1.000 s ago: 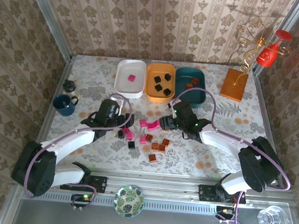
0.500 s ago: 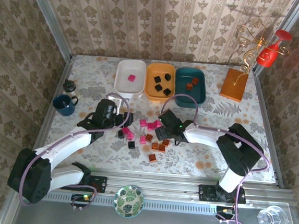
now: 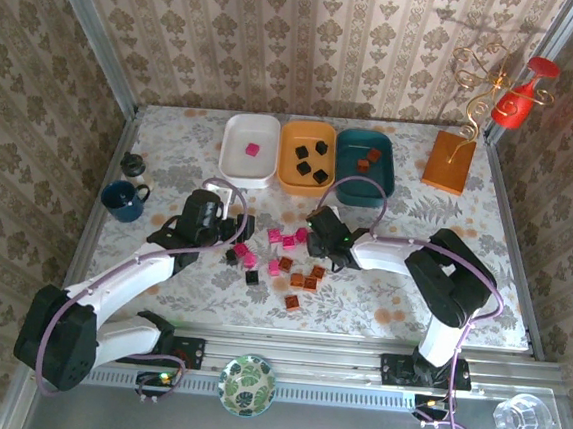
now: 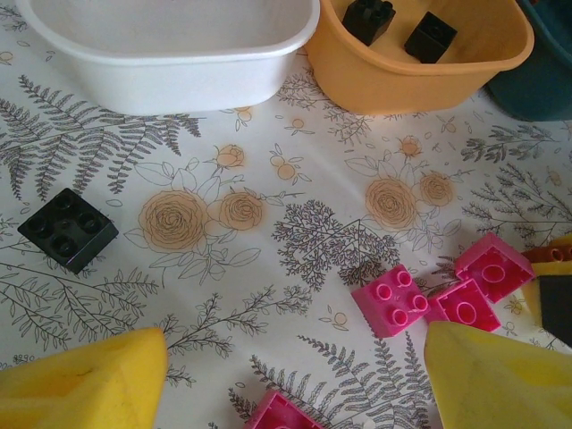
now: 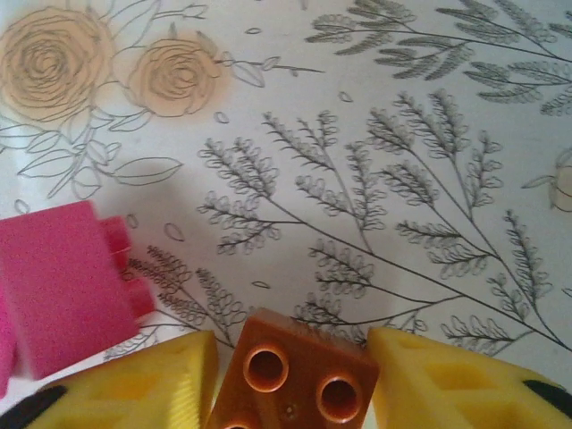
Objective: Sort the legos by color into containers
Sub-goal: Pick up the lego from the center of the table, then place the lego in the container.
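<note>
Magenta, brown-orange and black legos (image 3: 274, 267) lie scattered on the floral table between the arms. The white tray (image 3: 233, 160) holds one pink lego, the orange tray (image 3: 287, 169) several black ones, the teal tray (image 3: 379, 188) two brown ones. My right gripper (image 3: 316, 249) is low at the pile's right side. Its yellow fingers (image 5: 134, 389) press both sides of a brown-orange lego (image 5: 295, 375), with a pink lego (image 5: 63, 286) just to the left. My left gripper (image 4: 295, 375) hangs open over pink legos (image 4: 398, 299); a black lego (image 4: 67, 228) lies to its left.
A dark blue mug (image 3: 124, 200) stands at the left edge, with a small dark jar (image 3: 133, 166) behind it. The orange square stand with gold wire (image 3: 449, 160) and a red glass (image 3: 517, 102) are at the back right. The tray walls (image 4: 170, 80) rise just beyond the left gripper.
My right gripper has come down to the pile and closed round a brown-orange lego. The left arm has barely moved.
</note>
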`<act>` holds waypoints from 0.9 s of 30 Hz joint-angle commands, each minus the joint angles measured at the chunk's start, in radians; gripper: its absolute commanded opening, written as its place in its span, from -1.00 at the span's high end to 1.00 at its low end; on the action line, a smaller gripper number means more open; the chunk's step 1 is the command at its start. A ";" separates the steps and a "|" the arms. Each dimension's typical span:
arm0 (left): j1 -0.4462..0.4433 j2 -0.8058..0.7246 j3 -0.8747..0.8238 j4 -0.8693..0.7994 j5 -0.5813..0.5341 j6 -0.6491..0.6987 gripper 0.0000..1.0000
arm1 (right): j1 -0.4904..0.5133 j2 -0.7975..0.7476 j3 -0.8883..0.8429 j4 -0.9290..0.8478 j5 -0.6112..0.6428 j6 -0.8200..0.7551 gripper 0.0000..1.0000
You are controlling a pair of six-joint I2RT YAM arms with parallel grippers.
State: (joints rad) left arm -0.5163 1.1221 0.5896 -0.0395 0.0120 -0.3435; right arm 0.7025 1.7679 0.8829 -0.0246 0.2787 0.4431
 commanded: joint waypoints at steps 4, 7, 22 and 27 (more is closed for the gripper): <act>0.003 0.001 0.007 -0.012 -0.001 0.021 -0.54 | -0.050 -0.091 -0.029 0.036 0.042 -0.017 0.28; 0.003 -0.009 0.013 -0.028 -0.003 0.023 -0.54 | -0.103 -0.154 -0.009 0.038 0.028 -0.046 0.33; 0.001 -0.068 0.021 -0.040 0.027 -0.005 -0.54 | -0.442 0.078 0.401 0.030 -0.087 -0.054 0.34; -0.012 -0.061 0.035 -0.036 0.057 -0.018 -0.54 | -0.481 0.264 0.616 -0.035 -0.145 -0.023 0.33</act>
State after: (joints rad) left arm -0.5186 1.0752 0.5900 -0.0677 0.0387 -0.3447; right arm 0.2306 1.9678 1.4101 -0.0010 0.1886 0.3973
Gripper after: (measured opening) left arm 0.772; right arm 0.344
